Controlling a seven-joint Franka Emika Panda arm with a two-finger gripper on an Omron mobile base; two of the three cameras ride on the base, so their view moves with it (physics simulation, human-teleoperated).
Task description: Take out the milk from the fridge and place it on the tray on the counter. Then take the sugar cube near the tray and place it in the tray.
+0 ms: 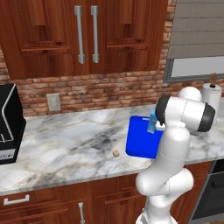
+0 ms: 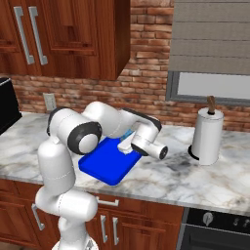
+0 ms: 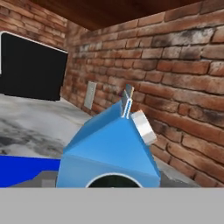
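The milk [image 3: 109, 148], a blue gabled carton with a white cap, stands upright right under the hand camera and over the blue tray [image 3: 26, 170]. From the base cameras the milk [image 1: 152, 121] is a pale blue sliver behind my arm, at the far side of the tray [image 1: 138, 140]. My gripper [image 2: 128, 145] reaches in sideways over the tray [image 2: 110, 166] to the carton [image 2: 128, 134]; whether the jaws still press it is hidden. The sugar cube [image 1: 116, 153] lies on the counter [image 1: 65, 140] just left of the tray. The fridge is out of view.
A white paper-towel roll [image 2: 207, 136] stands on the counter to the right of the tray. A black appliance [image 1: 8, 122] sits at the far left. Behind runs a brick wall with an outlet [image 1: 54, 102] under wooden upper cabinets [image 1: 87, 35].
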